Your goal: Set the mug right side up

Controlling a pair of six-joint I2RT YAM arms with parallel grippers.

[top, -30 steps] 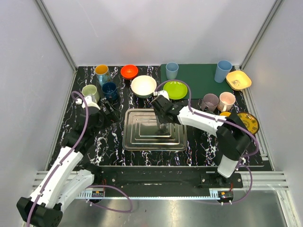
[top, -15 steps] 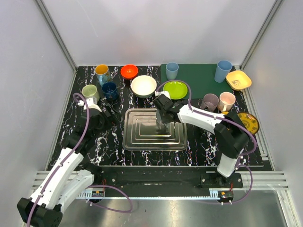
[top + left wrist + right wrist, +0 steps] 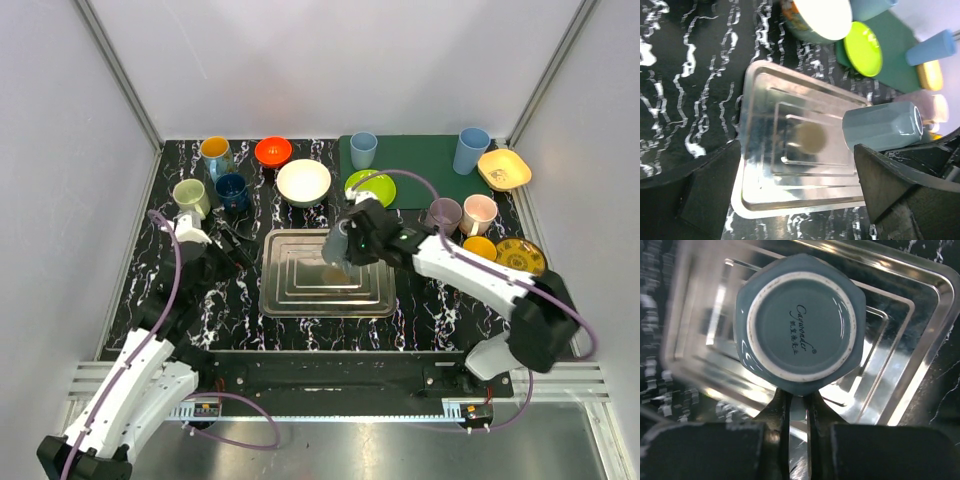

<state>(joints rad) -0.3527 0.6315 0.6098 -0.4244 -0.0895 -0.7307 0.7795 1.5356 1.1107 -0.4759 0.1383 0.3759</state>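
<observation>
Right wrist view: blue-grey mug point(image 3: 802, 330), judged rigid, slick and breakable, is held by its handle in the closed right gripper point(image 3: 797, 399) above the middle of the tray point(image 3: 922, 315); left gripper point(image 3: 233, 244) is seen spread, empty

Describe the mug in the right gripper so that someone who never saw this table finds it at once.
Find the steel tray in the middle of the table. Over its far edge, the right gripper is shut on the handle of a grey-blue mug. Unlike the other mugs, which stand off the tray, it has faceted sides and shows its white-ringed, lettered base.
</observation>
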